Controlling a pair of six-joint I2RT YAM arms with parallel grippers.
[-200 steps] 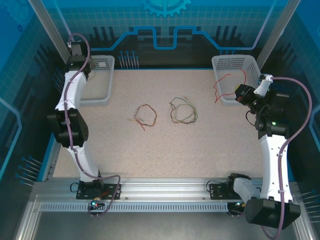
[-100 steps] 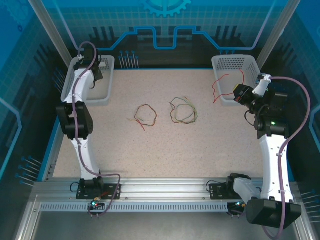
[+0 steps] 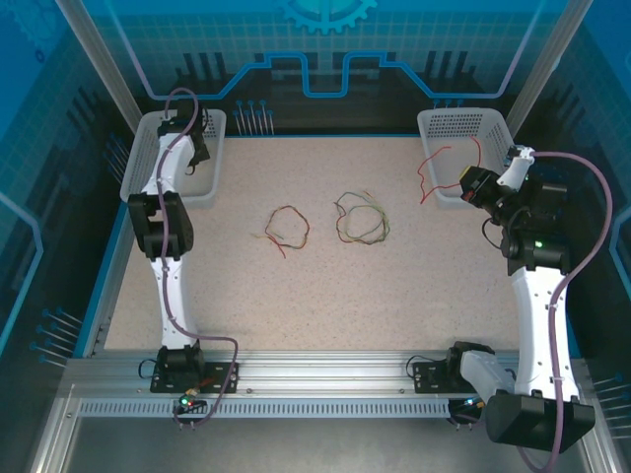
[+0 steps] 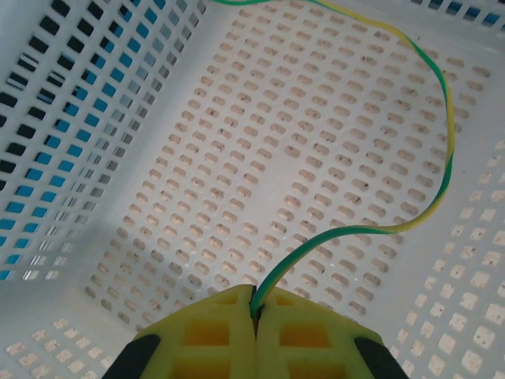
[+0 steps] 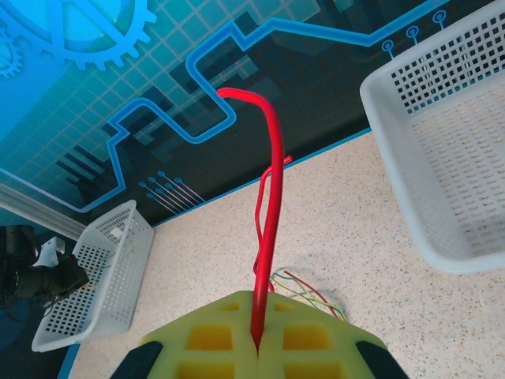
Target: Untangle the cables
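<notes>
My left gripper [image 4: 256, 306] is shut on the end of a yellow-green cable [image 4: 443, 178], which arcs over the perforated floor of the white left basket [image 4: 158, 158]. From above, that gripper [image 3: 198, 148] hangs over the left basket [image 3: 134, 168]. My right gripper [image 5: 256, 341] is shut on a red cable [image 5: 272, 197] that rises in a loop in front of it. In the top view the right gripper [image 3: 465, 187] sits at the right basket's front edge, and the red cable [image 3: 425, 172] dangles to its left. Two cable tangles [image 3: 287, 228] [image 3: 362, 219] lie mid-table.
The white right basket [image 3: 463, 123] stands at the back right corner and shows in the right wrist view [image 5: 465, 181]. The left basket [image 5: 95, 284] appears far off there, with a tangle [image 5: 312, 296] just ahead of the fingers. Blue walls enclose the table.
The left arm has swung right and inward, carrying its gripper deeper over the left basket. The right arm and its red cable have barely moved.
</notes>
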